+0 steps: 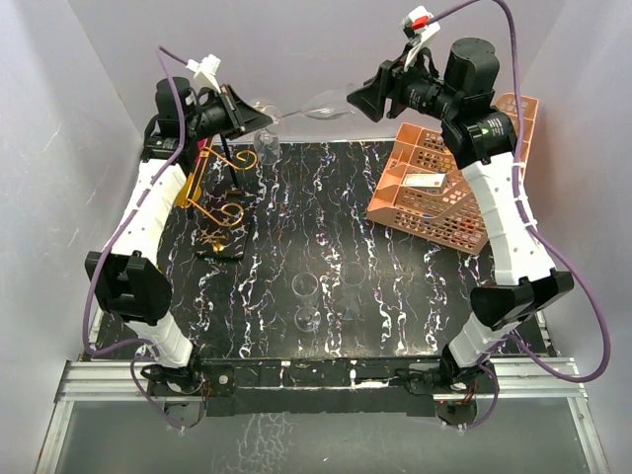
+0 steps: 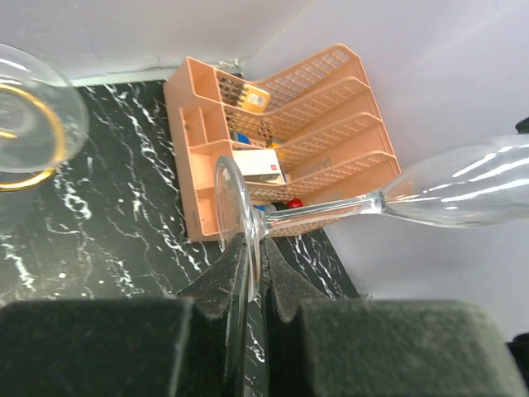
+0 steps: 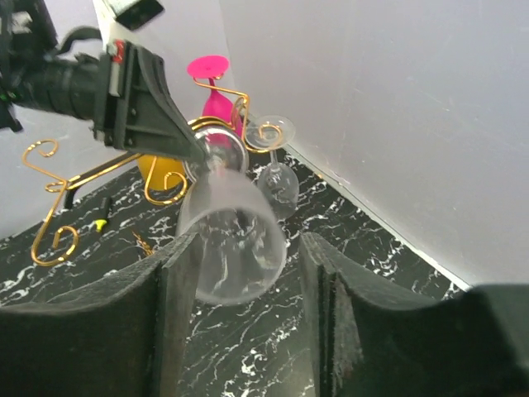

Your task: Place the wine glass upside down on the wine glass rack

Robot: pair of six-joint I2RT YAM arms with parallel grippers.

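Shows the wine glass rack (image 1: 219, 193) on the dark marbled bench (image 1: 296, 222), gold scroll arms spreading from a dark post. Carries a pink glass (image 3: 213, 103) and a yellow-orange glass (image 3: 159, 169) among those arms, plus a clear stemmed glass (image 3: 279, 182), foot up, at a scroll end on the rack's right side.

Pinches the foot rim of the wine glass (image 1: 326, 103) in the left gripper (image 1: 240, 111), jaws closed right down on the thin edge, above and just behind the rack. Holds that glass in the air on its side, not yet on the rack: foot toward the rack, stem about level, bowl pointing away to the rack's right.

Straddles the bowl with the right gripper (image 3: 244, 248), jaws parted roughly halfway and clamping nothing. Leaves a plain gap beside one finger; cannot tell whether the other finger touches the bowl.

Has loose clear glasses (image 1: 307, 286) standing on the bench, well right of the rack and nearer than it. Ends far right of the rack with an orange perforated tray (image 1: 434, 193), small boxes in its slots.
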